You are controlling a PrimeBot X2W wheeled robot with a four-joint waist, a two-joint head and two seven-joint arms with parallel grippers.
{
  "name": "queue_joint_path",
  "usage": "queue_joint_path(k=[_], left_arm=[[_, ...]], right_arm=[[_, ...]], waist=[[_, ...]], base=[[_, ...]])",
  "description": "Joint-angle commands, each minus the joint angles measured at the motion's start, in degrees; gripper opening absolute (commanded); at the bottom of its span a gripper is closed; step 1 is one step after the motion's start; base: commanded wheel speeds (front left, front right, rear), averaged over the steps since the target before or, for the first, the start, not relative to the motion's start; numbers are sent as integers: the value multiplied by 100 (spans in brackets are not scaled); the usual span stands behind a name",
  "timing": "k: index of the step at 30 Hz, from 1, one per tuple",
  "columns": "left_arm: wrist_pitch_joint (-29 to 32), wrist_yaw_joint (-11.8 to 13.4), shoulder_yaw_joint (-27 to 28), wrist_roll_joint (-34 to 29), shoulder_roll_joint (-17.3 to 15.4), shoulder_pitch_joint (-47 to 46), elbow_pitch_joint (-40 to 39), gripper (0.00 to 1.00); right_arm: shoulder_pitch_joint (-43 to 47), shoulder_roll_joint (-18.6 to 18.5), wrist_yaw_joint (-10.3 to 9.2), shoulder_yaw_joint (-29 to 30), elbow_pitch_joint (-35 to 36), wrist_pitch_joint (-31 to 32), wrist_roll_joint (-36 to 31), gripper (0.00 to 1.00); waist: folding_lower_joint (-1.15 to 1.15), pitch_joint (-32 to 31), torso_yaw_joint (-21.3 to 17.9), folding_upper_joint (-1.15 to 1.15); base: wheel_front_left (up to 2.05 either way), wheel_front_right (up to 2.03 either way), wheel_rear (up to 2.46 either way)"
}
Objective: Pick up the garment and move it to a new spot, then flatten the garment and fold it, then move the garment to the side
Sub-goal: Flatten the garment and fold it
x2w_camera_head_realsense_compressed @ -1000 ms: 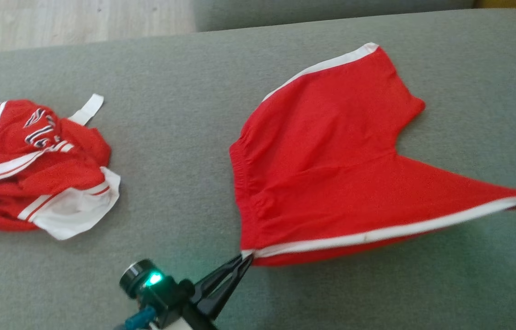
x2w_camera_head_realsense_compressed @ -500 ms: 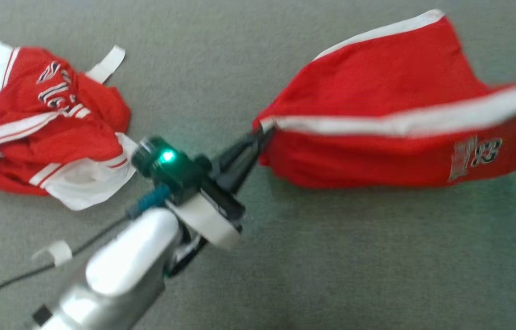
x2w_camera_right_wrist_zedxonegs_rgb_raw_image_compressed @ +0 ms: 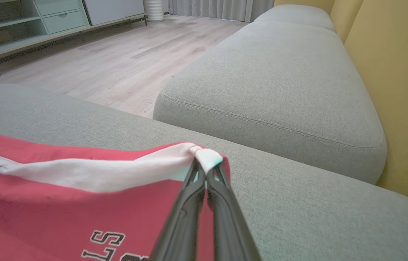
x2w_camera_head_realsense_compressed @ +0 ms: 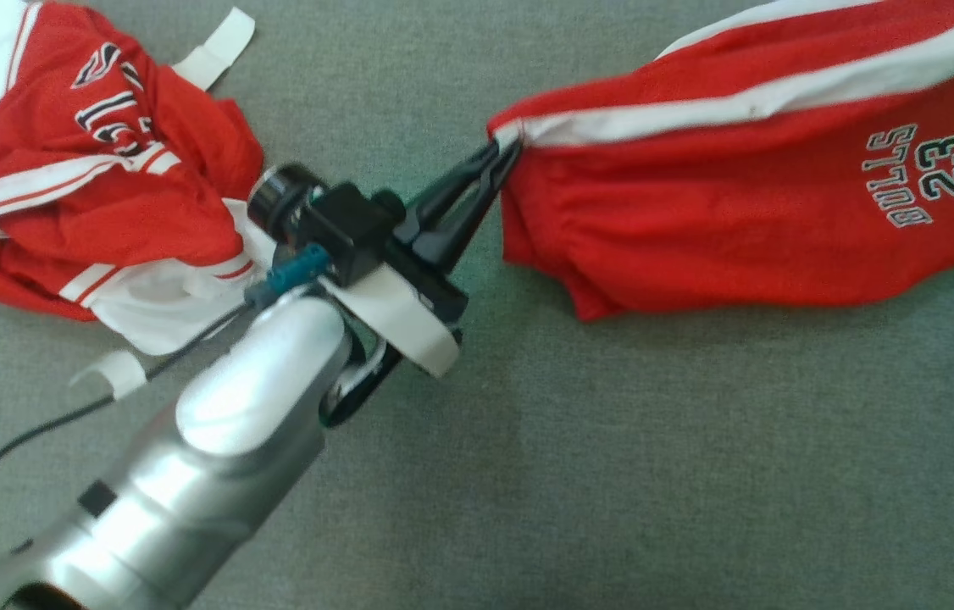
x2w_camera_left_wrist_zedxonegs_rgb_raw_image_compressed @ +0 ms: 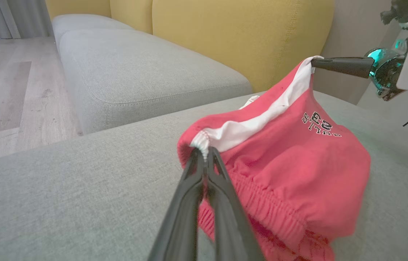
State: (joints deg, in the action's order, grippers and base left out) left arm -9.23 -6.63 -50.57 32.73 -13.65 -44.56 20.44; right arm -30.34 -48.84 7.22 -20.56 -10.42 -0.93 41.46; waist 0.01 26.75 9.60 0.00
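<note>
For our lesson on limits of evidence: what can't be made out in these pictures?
Head view: red shorts, right end cut off by the picture's edge.
Head view: crumpled jersey, lettering folded in on itself, unreadable; one corner behind the left arm.
Right wrist view: shorts' lettering cut off by the bottom edge.

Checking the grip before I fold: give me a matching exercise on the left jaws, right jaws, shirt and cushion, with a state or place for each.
1 left jaws
2 right jaws
3 shirt
4 cushion

A grey, under the clothes
B shut on the shorts at the waistband corner
C crumpled, lying loose
D shut on the white stripe's other end

Pairs: 1-B, 2-D, 3-C, 4-A
</note>
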Motion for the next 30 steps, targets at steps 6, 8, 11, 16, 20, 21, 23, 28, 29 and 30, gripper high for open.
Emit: queue_joint_path(k=[6,8,11,16,20,21,23,28,29,30], left_arm=[[-236,-42,226,83,-19,-482,237,9],[-291,-43,245,93,20,-518,346,75],[-370,-38,266,98,76,-520,501,100],[-527,217,438,96,235,-248,703,100],[-571,681,810,-116,269,205,417,100],[-572,827,981,-241,283,359,203,100],[-574,1098,1338,-526,353,743,-287,100],[-575,1576,2028,-1260,661,1813,-1355,100],[-575,1639,2114,-1396,718,2002,-1519,100],[-575,1679,2175,-1524,771,2174,-1677,100]], right_arm=[[-724,-218,26,-520,-423,-165,158,0],[-934,-148,26,-683,-608,-240,196,17],[-1165,-10,26,-898,-859,-458,231,100],[-1089,136,26,-1293,-1131,-1027,423,100],[-746,251,26,-1447,-1147,-1224,508,100],[-640,295,26,-1432,-1185,-1252,525,100],[-430,367,26,-1344,-1321,-1292,531,100],[-113,553,26,-977,-1963,-1292,509,100],[-111,598,26,-872,-2156,-1272,495,100],[-118,649,26,-775,-2355,-1230,483,100]], waist=[[-1,250,8,0],[-1,291,4,0],[-1,309,-1,0],[-1,51,6,0],[-1,-240,-37,0],[-1,-308,-30,0],[-1,-426,28,0],[-1,-615,287,0],[-1,-637,353,0],[-1,-657,423,0]], base=[[0,0,0],[0,0,0],[0,0,0],[0,0,0],[0,0,0],[0,0,0],[0,0,0],[0,0,0],[0,0,0],[0,0,0]])
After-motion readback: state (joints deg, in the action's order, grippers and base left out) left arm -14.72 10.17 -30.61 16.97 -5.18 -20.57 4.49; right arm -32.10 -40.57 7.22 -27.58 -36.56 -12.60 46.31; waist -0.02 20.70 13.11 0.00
